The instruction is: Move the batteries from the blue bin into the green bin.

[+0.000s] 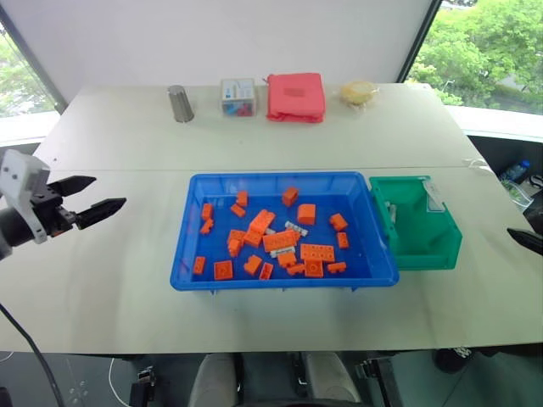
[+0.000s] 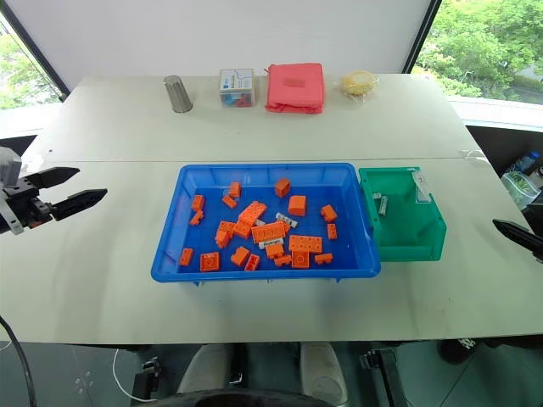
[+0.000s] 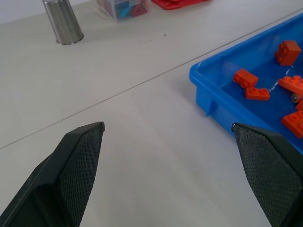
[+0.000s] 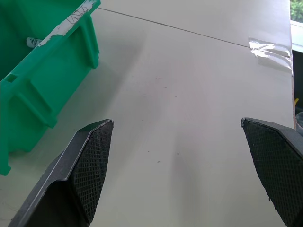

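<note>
Pale counter [image 1: 119,280] with both arms parked wide, between transfers.
Left fingers [image 1: 89,197] and right fingers [image 4: 94,156] are spread and empty. Blue bin [image 1: 193,273] lies beyond the left fingertips, green bin [image 1: 424,246] just beside the right ones. Some batteries [image 1: 296,228] remain among orange bricks [image 1: 316,252]; next, judging by this, reach in and pinch one.

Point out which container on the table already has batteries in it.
The green bin, right of the blue bin: silvery batteries lie at its far-left corner. The blue bin mainly holds orange bricks.
</note>
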